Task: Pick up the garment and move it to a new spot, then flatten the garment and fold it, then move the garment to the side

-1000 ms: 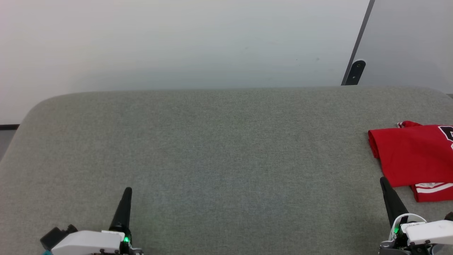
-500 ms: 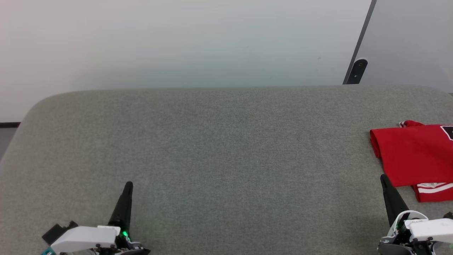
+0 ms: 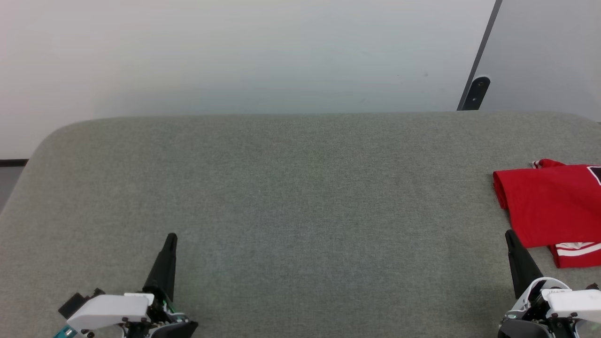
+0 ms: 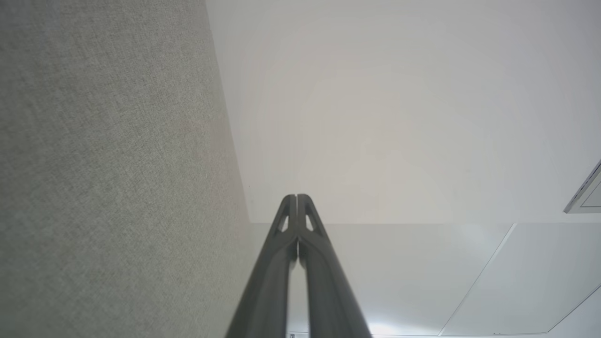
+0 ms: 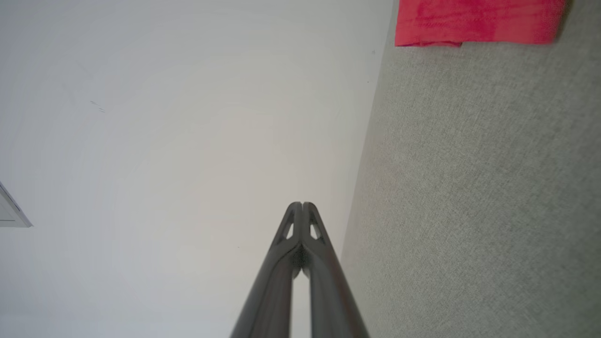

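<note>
The garment (image 3: 554, 206) lies folded at the right edge of the grey padded table (image 3: 300, 197), red with a white-striped hem showing at its near corner and a bit of black print cut off by the frame. A strip of the garment (image 5: 479, 21) also shows at the top of the right wrist view. My right gripper (image 3: 509, 234) is shut and empty, its tips just beside the garment's near left corner. At the lower left my left gripper (image 3: 171, 237) is shut on nothing, far from the garment. Both wrist views show fingertips pressed together: left gripper (image 4: 296, 197), right gripper (image 5: 302, 204).
A pale wall (image 3: 235, 51) rises behind the table. A dark slanted bar with a bracket (image 3: 476, 91) stands at the back right. The table's rounded far left corner (image 3: 51, 136) drops off to the floor.
The head camera has shifted slightly, so the garment sits a little further right in view. Both grippers' tips have crept a bit up the picture, still shut.
</note>
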`<state>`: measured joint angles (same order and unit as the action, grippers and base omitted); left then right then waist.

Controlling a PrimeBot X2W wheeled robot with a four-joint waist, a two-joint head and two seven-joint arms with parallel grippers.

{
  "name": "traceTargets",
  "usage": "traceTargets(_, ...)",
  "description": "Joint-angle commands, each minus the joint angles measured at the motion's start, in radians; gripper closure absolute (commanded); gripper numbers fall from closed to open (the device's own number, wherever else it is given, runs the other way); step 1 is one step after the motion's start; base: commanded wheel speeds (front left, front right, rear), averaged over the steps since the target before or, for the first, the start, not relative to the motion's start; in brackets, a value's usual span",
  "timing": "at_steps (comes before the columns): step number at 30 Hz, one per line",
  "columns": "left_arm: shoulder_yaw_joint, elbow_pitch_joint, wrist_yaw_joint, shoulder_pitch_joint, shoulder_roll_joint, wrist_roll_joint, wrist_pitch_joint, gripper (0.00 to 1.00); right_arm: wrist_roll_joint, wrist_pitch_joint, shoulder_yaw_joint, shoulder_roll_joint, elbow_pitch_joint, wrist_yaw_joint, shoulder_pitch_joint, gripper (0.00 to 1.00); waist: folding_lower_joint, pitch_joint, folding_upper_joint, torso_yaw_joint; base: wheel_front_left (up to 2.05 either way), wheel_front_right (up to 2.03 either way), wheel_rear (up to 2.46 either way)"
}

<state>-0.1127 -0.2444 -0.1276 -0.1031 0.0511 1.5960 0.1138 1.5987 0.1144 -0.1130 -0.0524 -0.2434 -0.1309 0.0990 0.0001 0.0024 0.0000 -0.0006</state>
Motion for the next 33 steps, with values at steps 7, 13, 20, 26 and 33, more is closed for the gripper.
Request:
traceTargets(7, -0.003, -0.003, -0.006, -0.012, -0.001, 0.018, 0.003, 1.00, 0.016, -0.002, -0.002, 0.004, -0.004, 0.000, 0.013, 1.00, -0.0001, 0.001, 0.0000, 0.001, 0.00, 0.00, 0.00)
traceTargets(13, -0.003, -0.003, -0.006, -0.012, -0.001, 0.018, 0.003, 1.00, 0.016, -0.002, -0.002, 0.004, -0.004, 0.000, 0.013, 1.00, -0.0001, 0.001, 0.0000, 0.001, 0.00, 0.00, 0.00)
traceTargets(20, -0.003, -0.003, -0.006, -0.012, -0.001, 0.018, 0.003, 1.00, 0.016, -0.002, -0.002, 0.004, -0.004, 0.000, 0.013, 1.00, -0.0001, 0.001, 0.0000, 0.001, 0.00, 0.00, 0.00)
traceTargets(26, -0.003, -0.003, -0.006, -0.012, -0.001, 0.018, 0.003, 1.00, 0.016, -0.002, -0.002, 0.004, -0.004, 0.000, 0.013, 1.00, -0.0001, 0.001, 0.0000, 0.001, 0.00, 0.00, 0.00)
traceTargets(33, -0.003, -0.003, -0.006, -0.012, -0.001, 0.018, 0.003, 1.00, 0.016, -0.002, -0.002, 0.004, -0.004, 0.000, 0.013, 1.00, -0.0001, 0.001, 0.0000, 0.001, 0.00, 0.00, 0.00)
